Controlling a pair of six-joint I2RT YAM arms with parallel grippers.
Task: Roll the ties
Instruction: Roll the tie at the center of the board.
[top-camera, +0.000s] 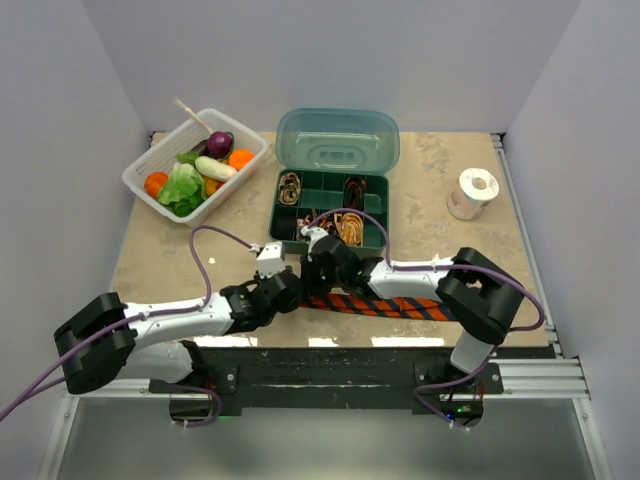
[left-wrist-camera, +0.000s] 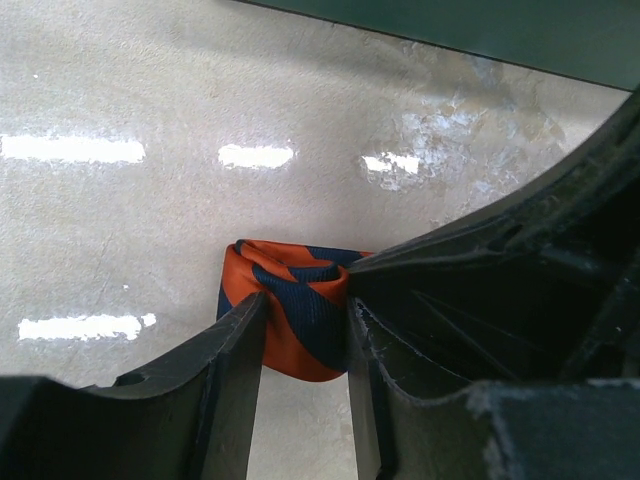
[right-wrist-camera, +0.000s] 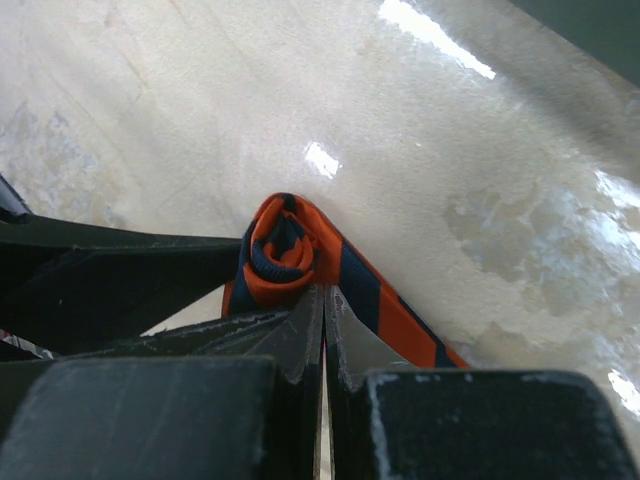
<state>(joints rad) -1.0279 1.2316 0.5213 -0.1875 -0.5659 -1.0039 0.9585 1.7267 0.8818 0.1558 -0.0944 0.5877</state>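
1. My left gripper (left-wrist-camera: 303, 312), jaws partly spread, clasps the rolled end of the orange-red fabric necktie with navy diagonal stripes (left-wrist-camera: 295, 338) between both fingers.
2. My right gripper (right-wrist-camera: 323, 300) is pressed fully closed, its tips at the coil's three o'clock side. I cannot make out whether it pinches any fabric.
3. The tie lies near the beige table's (top-camera: 430, 170) six o'clock edge, its loose length trailing toward three o'clock.
4. Small coiled ties (top-camera: 290, 187) sit in a green compartment box (top-camera: 275, 212) at twelve o'clock.
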